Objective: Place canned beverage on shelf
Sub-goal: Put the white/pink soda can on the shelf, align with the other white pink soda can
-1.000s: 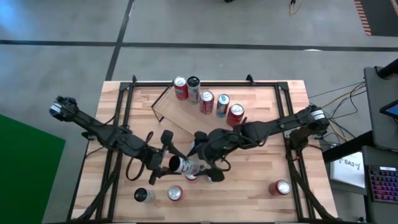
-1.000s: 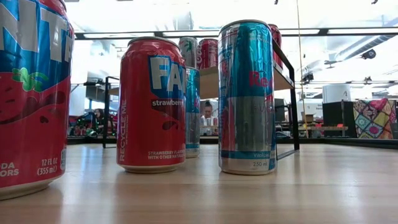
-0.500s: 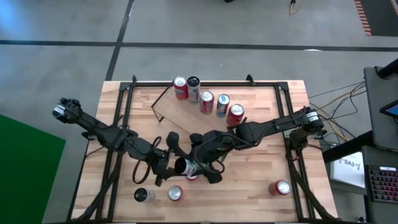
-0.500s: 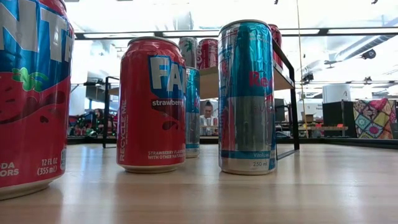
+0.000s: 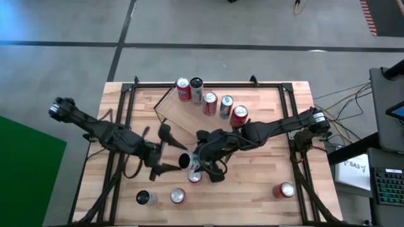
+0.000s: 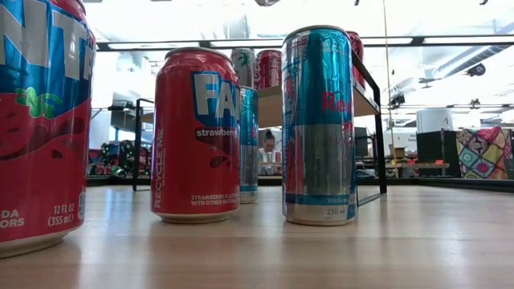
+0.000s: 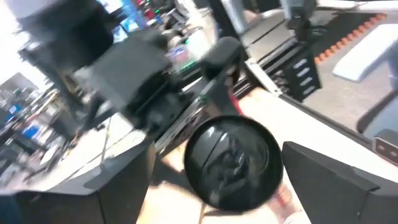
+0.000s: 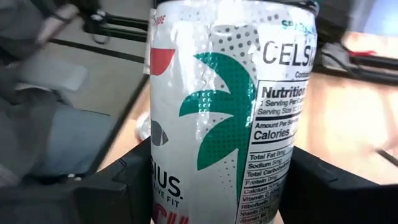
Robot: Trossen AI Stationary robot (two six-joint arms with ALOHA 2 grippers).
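On the wooden surface [image 5: 265, 170], taking the light-wood shelf [image 5: 208, 123] as landmark, the left pincer [image 5: 169, 150] sits in front of the shelf's left end, its fingers spread apart around the dark top of the white Celsius can [image 7: 233, 163] without closing on it. A silver can [image 5: 145, 198] and a red can [image 5: 177, 196] stand upright further out, near the surface's front edge.

The Celsius can [image 5: 191, 161] lies tipped on its side in front of the shelf's middle, above the surface (a palm-tree print and nutrition panel show on it). The right pincer [image 5: 203, 162] is clamped on it, one dark finger [image 8: 134, 177] pressed to each flank.

On the shelf stand five cans in a row: a red one [image 5: 183, 89], a dark-topped one [image 5: 196, 88], a red one [image 5: 209, 103], a blue one [image 5: 225, 106] and a red one [image 5: 238, 116]. A lone red can [image 5: 285, 190] stands off toward the shelf's right, near the front edge.

From table height, a strawberry Fanta can [image 6: 197, 135] and a tall blue Red Bull can [image 6: 320, 124] fill the foreground.
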